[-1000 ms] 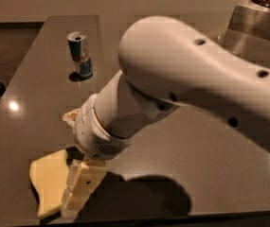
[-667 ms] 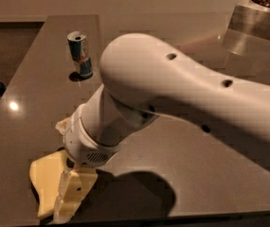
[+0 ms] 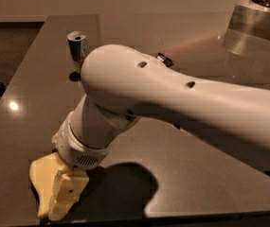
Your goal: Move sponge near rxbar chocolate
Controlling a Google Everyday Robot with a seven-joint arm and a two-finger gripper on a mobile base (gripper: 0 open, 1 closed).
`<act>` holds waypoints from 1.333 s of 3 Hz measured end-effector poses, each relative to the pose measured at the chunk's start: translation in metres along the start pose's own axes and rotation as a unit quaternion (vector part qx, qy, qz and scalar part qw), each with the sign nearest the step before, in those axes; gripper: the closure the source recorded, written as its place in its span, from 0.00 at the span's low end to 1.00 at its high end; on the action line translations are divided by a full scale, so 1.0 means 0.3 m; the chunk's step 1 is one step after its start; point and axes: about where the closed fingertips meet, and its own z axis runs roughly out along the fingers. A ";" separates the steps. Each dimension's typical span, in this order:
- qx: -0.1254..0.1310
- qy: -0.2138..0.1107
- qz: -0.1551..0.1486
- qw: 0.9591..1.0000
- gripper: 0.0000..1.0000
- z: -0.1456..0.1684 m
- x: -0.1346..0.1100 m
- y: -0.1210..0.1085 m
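Where the dark tabletop (image 3: 30, 79) runs to its near-left corner, the sponge (image 3: 40, 171) lies flat, a pale yellow slab close to the front edge. The gripper (image 3: 62, 201) is directly over its right-hand part, pointing down and forward and apparently touching the foam. That suits a grasp from above, since a thin slab lying flat offers little to take from the side. Whether the gripper is open, closed or clamped on the sponge cannot be told from this angle, as the wrist hides most of it.

Farther back and a little to the right stands a drink can (image 3: 76, 44), upright and well apart from the sponge. It has no part in the task and is best left standing.

The bulky white arm (image 3: 172, 93) crosses the middle of the view from the right, reaching low so the wrist can bend down at the corner. Just behind its upper edge, one corner of the rxbar chocolate (image 3: 164, 59) peeks out, dark and shiny, with the rest hidden. It lies well apart from the sponge, so I judge the carry is yet to come, and its path should pass to the right of the can.

At far right sits a metal container (image 3: 255, 27), out of the way.
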 end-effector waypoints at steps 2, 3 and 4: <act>0.015 0.002 0.031 0.999 0.68 -0.088 0.036 -0.063; 0.062 0.007 0.076 0.995 0.92 -0.257 0.093 -0.179; 0.129 0.008 0.142 0.981 1.00 -0.447 0.195 -0.333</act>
